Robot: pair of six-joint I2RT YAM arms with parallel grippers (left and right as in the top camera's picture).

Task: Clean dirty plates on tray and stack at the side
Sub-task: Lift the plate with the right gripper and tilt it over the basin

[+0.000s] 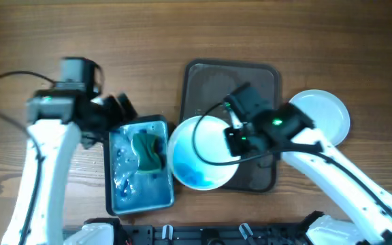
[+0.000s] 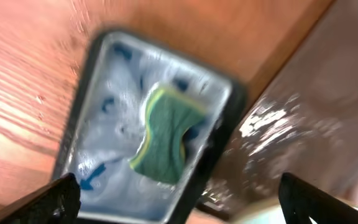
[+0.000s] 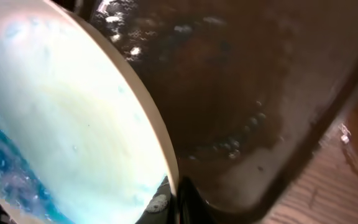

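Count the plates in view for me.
2. A blue-smeared plate held by the right gripper over the tray's left edge; a white plate sits on the table right of the tray, partly hidden. Others may lie under it.

Left wrist view: smeared throughout. The container point(image 2: 87, 93), the sponge point(image 2: 163, 134) and the blue marks have no sharp edges. The left gripper point(image 2: 185, 198) shows only two dark fingertips point(image 2: 55, 199), cut off by the lower edge.

Right wrist view: the dirty plate point(image 3: 73, 124) runs past the left and lower edges. Both fingers show dark at its rim, one on each side.

Overhead: the right gripper point(image 1: 235, 136) and its arm cover part of the tray point(image 1: 209, 88) and of the second plate point(image 1: 329, 109).
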